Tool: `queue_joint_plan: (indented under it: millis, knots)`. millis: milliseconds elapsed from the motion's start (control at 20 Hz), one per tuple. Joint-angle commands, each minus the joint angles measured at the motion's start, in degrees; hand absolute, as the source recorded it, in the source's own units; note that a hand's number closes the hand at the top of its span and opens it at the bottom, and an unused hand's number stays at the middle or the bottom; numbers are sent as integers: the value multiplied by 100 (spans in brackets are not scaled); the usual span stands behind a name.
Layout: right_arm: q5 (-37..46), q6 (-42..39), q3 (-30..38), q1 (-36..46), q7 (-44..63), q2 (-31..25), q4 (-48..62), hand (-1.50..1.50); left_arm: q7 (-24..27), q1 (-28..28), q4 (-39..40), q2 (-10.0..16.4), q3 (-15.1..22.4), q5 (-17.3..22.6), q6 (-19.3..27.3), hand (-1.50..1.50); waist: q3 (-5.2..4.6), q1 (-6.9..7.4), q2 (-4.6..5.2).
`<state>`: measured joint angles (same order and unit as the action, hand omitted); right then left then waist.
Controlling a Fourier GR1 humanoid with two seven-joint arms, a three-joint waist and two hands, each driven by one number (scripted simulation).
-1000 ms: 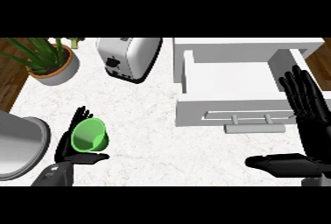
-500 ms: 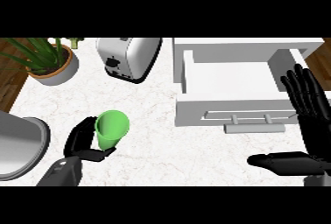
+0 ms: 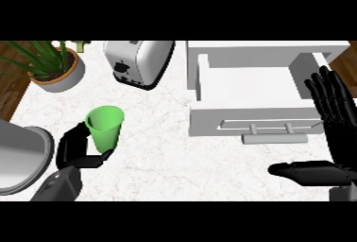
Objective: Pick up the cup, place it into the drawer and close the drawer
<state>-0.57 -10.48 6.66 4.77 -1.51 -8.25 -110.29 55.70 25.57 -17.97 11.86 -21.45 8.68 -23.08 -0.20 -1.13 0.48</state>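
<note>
Item 1, cup: green, plain, no label on the side that shows. It sits in the left hand, whose fingers and thumb are curled round its lower half. The mouth faces up, tilted slightly, and the inside shows only green wall. It is at the left of the counter, well apart from the drawer.

Item 2, drawer: pulled open at the upper right. The interior shows white floor and walls, and the bar handle runs across the front panel.

Item 3, right hand: at the right edge just beside the drawer front, resting with fingers straight and pointing up and thumb out to the side, holding nothing.

Item 4, toaster: silver, behind the cup. The dark markings on its end panel are too small to read.

Item 5, potted plant: upper left corner, green leaves in a pale pot.

Item 6, grey round vessel: at the left edge, just beside the left forearm. Its contents cannot be told.
</note>
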Motion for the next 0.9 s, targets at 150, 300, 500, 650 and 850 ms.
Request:
queue_joint_plan:
  millis: [150, 300, 500, 650, 850]
  knots:
    - [-124, -75, 59, -131, 171, -47, -144, -150, 789, 144, -247, -19, -92, 153, -439, 150, 7, 5, -25]
    - [51, 87, 24, 75, 122, 16, -25, -150, 972, 231, -691, -242, 39, 100, -214, 150, 12, 63, -39]
    - [134, -7, 24, -158, -327, 38, 217, -150, 255, 635, -1001, -114, 289, 30, -274, 150, 20, 74, -41]
    - [96, 57, 100, 2, -12, -26, 116, -150, -147, 580, -1784, -310, 491, 99, -171, 150, 27, 184, -86]
    - [-23, -54, 199, -192, -113, -54, 151, -150, -1041, 921, -2737, -618, 780, 34, 713, 150, 29, 183, -91]
